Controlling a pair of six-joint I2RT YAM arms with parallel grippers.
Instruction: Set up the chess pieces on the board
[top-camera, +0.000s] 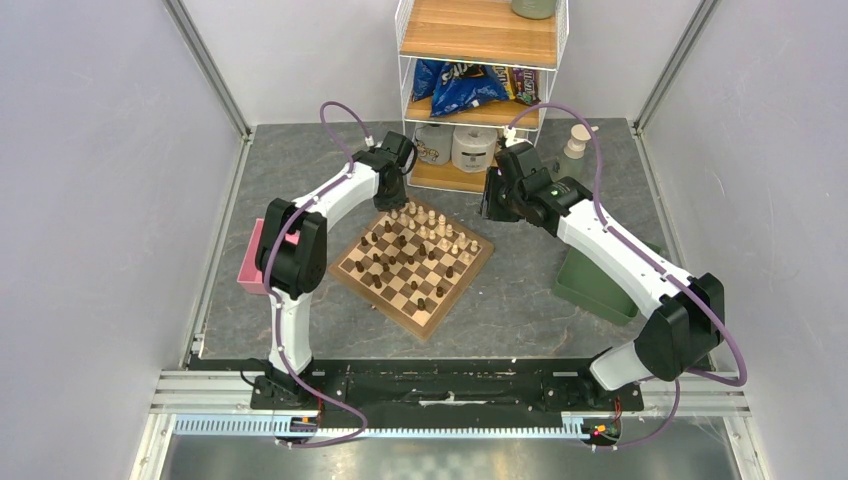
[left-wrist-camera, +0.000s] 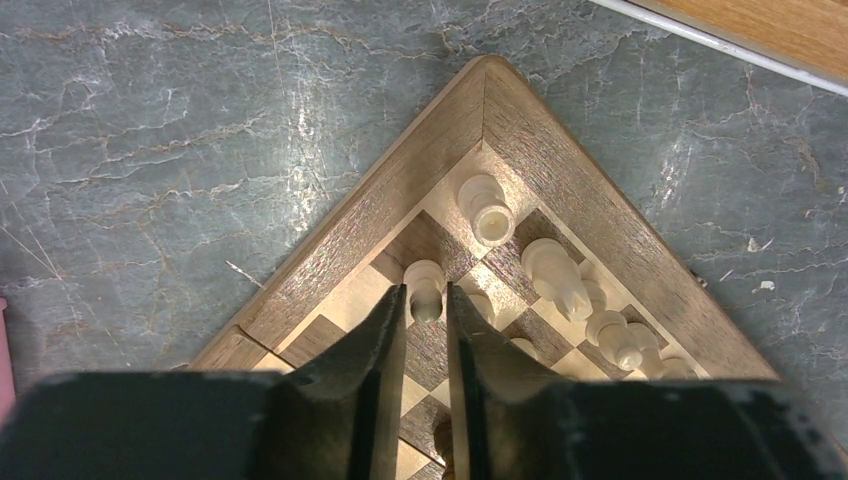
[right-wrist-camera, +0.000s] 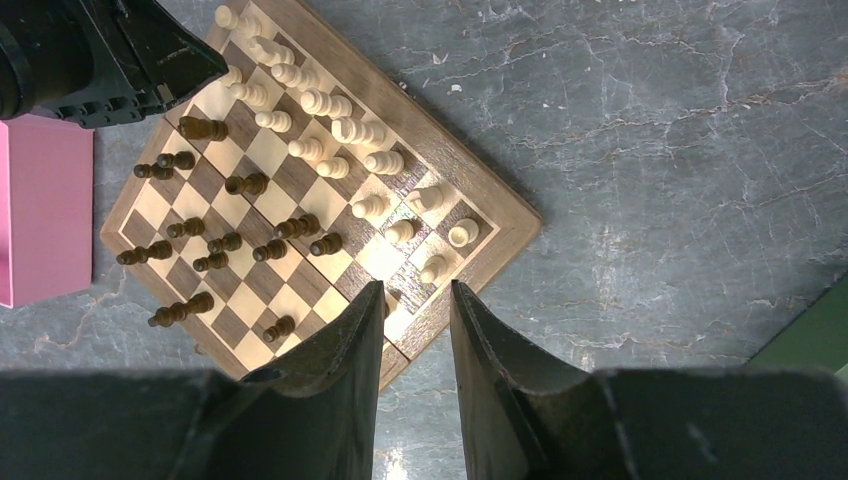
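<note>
The board (top-camera: 427, 328) lies turned like a diamond on the grey table. Cream pieces (top-camera: 432, 224) stand along its far right side and dark pieces (top-camera: 388, 266) are scattered over the middle and left. My left gripper (top-camera: 398, 190) is over the board's far corner (left-wrist-camera: 400, 190). Its narrow jaws (left-wrist-camera: 425, 295) are open around a cream pawn (left-wrist-camera: 424, 280) standing near a cream rook (left-wrist-camera: 487, 208). My right gripper (top-camera: 490, 205) hovers open and empty beyond the board's right corner (right-wrist-camera: 500, 200), its fingertips apart (right-wrist-camera: 417, 290). Cream pieces (right-wrist-camera: 345, 130) and dark pieces (right-wrist-camera: 225, 243) show below it.
A pink bin (top-camera: 255, 262) sits left of the board under the left arm. A green tray (top-camera: 595, 280) lies right under the right arm. A wire shelf rack (top-camera: 480, 90) with snack bags and rolls stands at the back. A pump bottle (top-camera: 578, 140) is beside it.
</note>
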